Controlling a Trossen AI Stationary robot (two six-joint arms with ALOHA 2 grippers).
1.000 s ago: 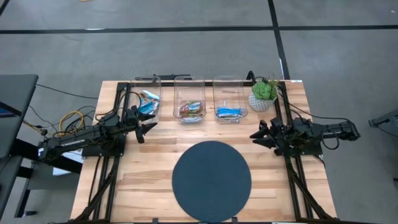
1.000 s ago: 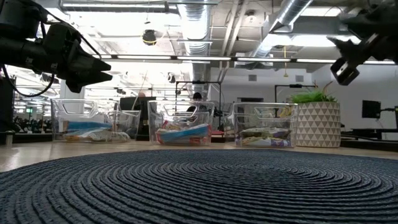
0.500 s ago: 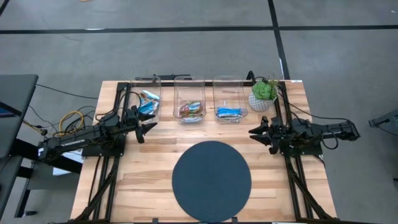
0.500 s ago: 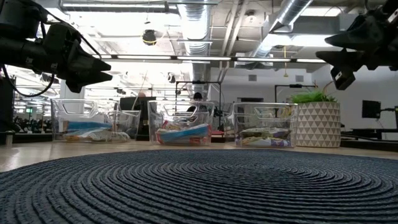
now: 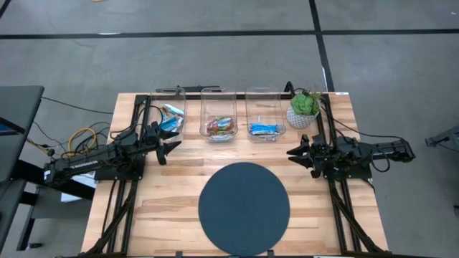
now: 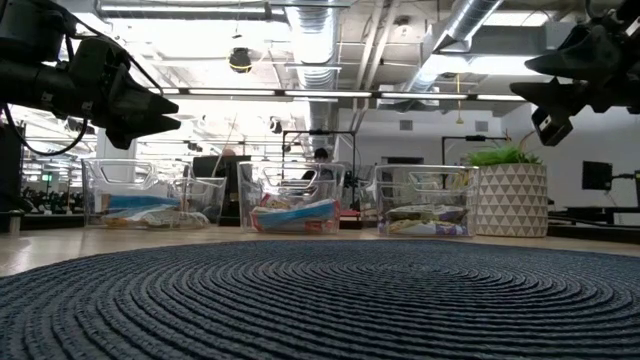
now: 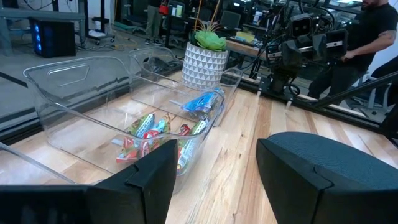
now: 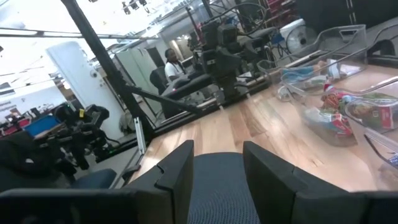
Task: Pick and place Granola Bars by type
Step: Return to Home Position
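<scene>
As both arms hang above the table, the nearest item is the round dark-grey woven mat (image 5: 244,206), lying flat at the near middle of the pale wooden plank table (image 5: 172,222).

Beyond the mat's left edge, the left gripper (image 5: 173,149) is held off the surface and points right towards the bins. Its two dark fingers (image 7: 149,180) stand well apart and hold nothing.

Beyond the mat's right edge, the right gripper (image 5: 294,155) is likewise off the surface and points left. Its fingers are parted with a clear gap, the mat shows between them in the right wrist view, and nothing is gripped.

Farther back, three clear plastic bins stand in a row across the far middle of the table, close beside one another.
- The left clear bin (image 5: 169,97) holds shiny-wrapped granola bars (image 5: 170,117) in blue and lighter colours; their type cannot be told further.
- The middle clear bin (image 5: 218,97) holds the red and green multicoloured granola bars (image 5: 220,127), lying in a loose heap on its floor.
- The right clear bin (image 5: 265,97) holds the bright blue granola bars (image 5: 263,130), lying flat.

Just right of that bin, near the far right corner, a small green plant in a white patterned pot (image 5: 304,111) stands upright.
</scene>
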